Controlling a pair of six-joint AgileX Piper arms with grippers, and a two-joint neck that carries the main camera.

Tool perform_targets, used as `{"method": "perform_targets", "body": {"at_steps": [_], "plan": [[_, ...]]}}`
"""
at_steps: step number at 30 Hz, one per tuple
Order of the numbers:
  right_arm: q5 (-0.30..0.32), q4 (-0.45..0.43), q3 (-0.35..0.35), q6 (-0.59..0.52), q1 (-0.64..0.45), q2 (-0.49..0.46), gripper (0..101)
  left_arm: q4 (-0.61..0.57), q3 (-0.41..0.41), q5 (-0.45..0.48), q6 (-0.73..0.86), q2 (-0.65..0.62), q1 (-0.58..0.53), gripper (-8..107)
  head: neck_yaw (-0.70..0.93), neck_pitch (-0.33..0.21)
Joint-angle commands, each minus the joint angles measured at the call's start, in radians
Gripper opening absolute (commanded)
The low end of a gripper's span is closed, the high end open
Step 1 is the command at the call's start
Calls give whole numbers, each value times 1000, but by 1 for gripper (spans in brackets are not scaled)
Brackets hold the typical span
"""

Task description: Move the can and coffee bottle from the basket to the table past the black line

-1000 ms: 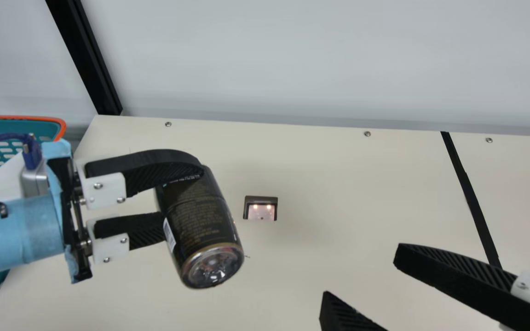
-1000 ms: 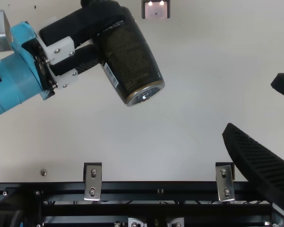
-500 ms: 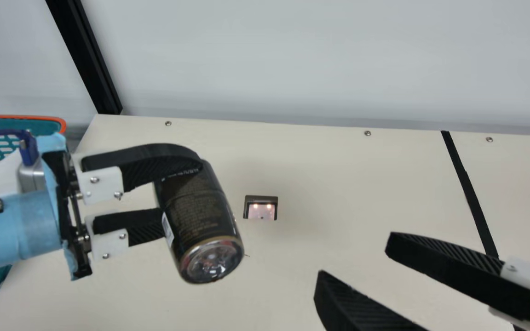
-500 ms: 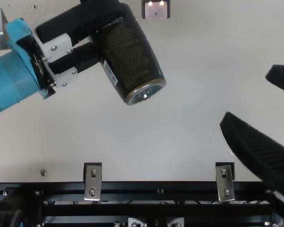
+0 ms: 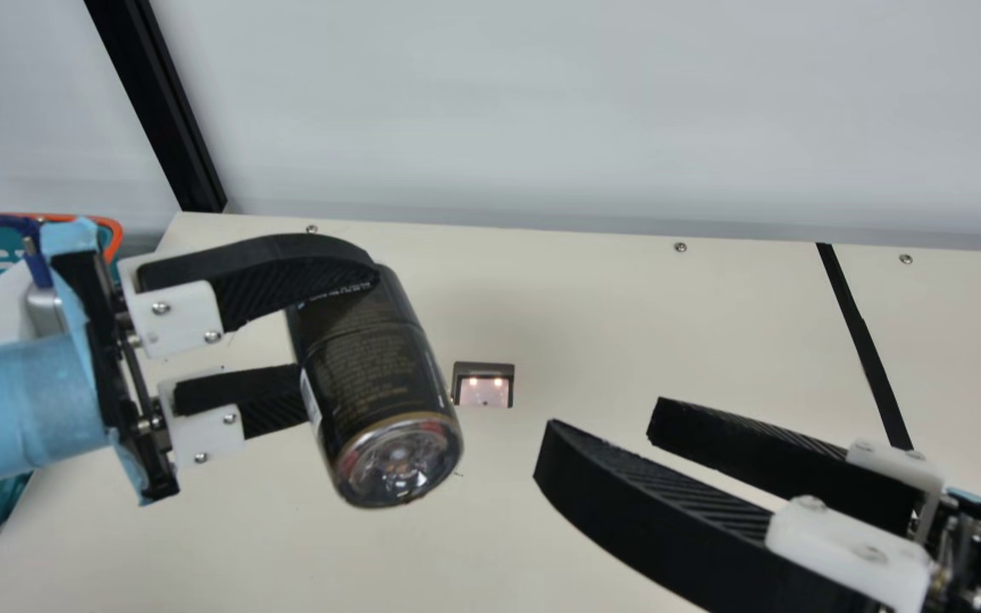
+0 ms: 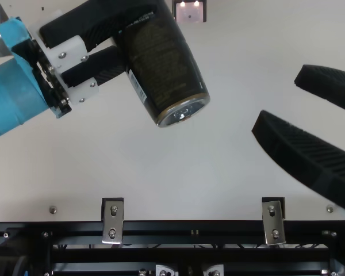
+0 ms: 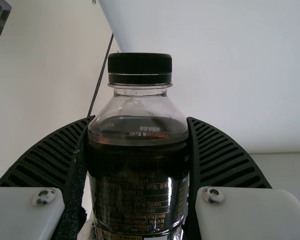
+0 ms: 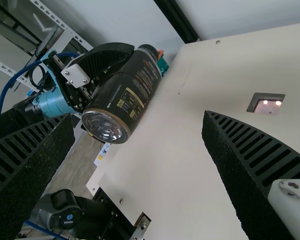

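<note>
Left tool (image 5: 337, 334), closed on the coffee bottle (image 5: 380, 383), holds it tilted above the table (image 5: 584, 340), short of the black line (image 5: 869, 353). Right tool (image 5: 601, 421), empty and wide open, has neared the bottle, so handover looks likely.

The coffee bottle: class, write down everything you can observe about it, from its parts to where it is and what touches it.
The coffee bottle has a black ribbed cap, a clear, plastic-looking shoulder with dark liquid inside, a dark label with gold print, and a shiny clear base. It is capped and tilted, held in the air above the table between the two fingers of the left gripper, on the basket's side of the black line.
</note>
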Motion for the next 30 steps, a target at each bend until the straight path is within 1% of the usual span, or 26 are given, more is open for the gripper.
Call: {"method": "perform_targets", "body": {"at_steps": [1,7,9,14,15,17,20,30], "plan": [[-3,-5,-5,11,6,-2,101,0,0,0,0,0,0,10,7,0],[-11,47,2,20,27,19,101,0,0,0,0,0,0,10,7,0],[-14,87,7,25,36,34,101,0,0,0,0,0,0,10,7,0],[-28,224,25,51,49,75,101,0,0,0,0,0,0,10,7,0],[-29,238,27,56,50,82,101,0,0,0,0,0,0,10,7,0],[-35,214,26,57,51,83,101,0,0,0,0,0,0,10,7,0],[-46,240,26,58,51,91,101,0,0,0,0,0,0,10,7,0],[-54,241,22,70,53,91,101,0,0,0,0,0,0,10,7,0]]}}
